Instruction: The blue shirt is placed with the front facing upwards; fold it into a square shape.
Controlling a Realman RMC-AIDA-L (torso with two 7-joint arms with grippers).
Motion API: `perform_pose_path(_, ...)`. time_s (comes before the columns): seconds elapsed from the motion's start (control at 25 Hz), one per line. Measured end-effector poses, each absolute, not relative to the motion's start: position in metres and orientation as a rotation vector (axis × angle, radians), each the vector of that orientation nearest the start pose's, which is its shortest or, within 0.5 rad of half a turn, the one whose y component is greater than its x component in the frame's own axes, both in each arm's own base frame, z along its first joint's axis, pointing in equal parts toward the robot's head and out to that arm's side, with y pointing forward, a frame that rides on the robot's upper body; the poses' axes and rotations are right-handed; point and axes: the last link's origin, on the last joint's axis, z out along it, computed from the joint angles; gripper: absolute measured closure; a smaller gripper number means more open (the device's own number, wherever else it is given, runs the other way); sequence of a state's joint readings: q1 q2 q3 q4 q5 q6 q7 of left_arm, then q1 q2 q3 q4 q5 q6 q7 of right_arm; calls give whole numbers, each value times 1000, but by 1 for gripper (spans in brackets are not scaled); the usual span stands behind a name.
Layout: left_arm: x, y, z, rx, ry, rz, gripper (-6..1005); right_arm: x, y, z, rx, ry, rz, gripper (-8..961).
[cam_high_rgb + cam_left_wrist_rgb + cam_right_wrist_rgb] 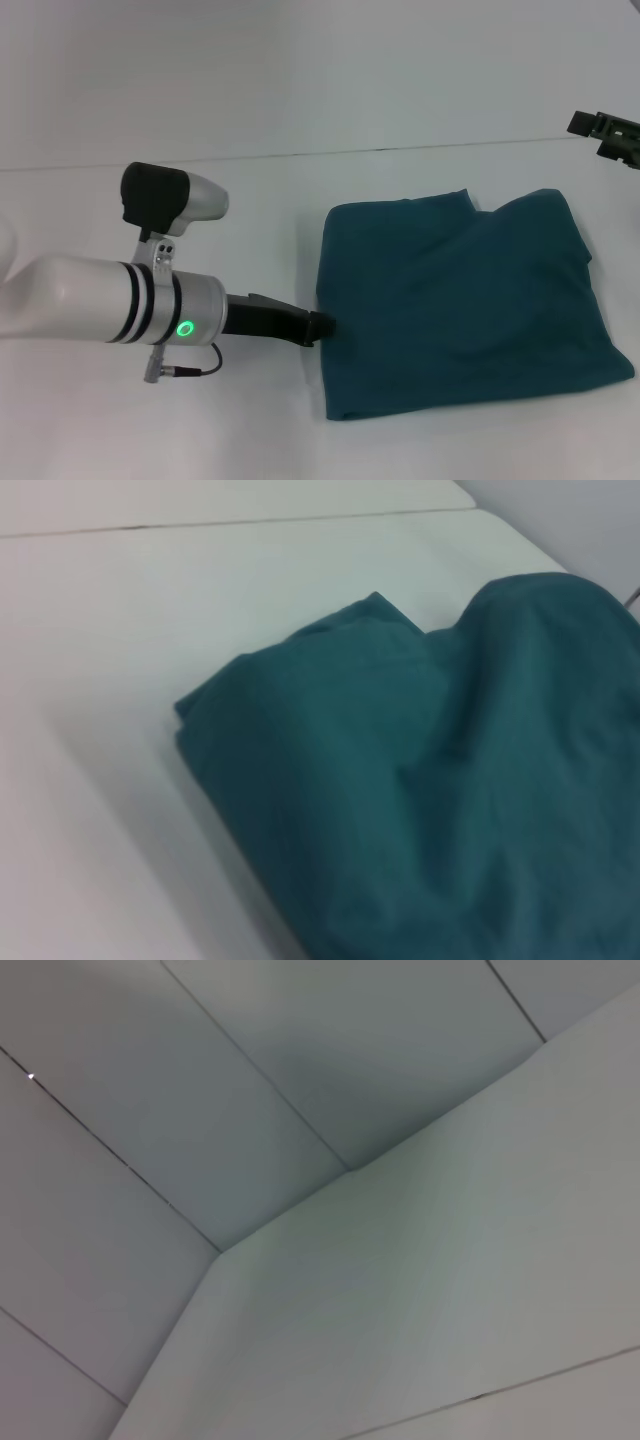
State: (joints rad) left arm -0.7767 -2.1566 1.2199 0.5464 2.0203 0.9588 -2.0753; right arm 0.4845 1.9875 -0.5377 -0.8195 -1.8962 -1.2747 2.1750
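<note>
The blue shirt lies folded into a rough rectangle on the white table, plain teal side up, with a notch along its far edge. In the left wrist view the blue shirt fills the lower right, its layered corner pointing away to the left. My left gripper reaches in low from the left and its dark tip meets the shirt's left edge about halfway along. My right gripper is at the far right, raised and well away from the cloth. The right wrist view shows no shirt.
A seam line crosses the table beyond the shirt. The left arm's white forearm with a green light lies over the table's left part. The right wrist view shows only the table's surface and grey wall panels.
</note>
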Motion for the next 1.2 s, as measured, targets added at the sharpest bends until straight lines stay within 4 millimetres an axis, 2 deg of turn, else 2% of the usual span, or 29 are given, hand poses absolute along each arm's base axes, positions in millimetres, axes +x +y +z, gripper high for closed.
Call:
perform_pose_path(0.24, -202, 388, -98, -2609, -1161, -241, 962, 306, 378, 110, -1913, 1425, 916, 33)
perform_pose_path(0.68, -199, 386, -97, -2614, -1204, -258, 992, 305, 379, 109, -1915, 1427, 921, 38)
perform_pose_path(1.2, -190, 382, -104, -2626, -1262, -263, 640, 305, 378, 109, -1918, 1427, 924, 38)
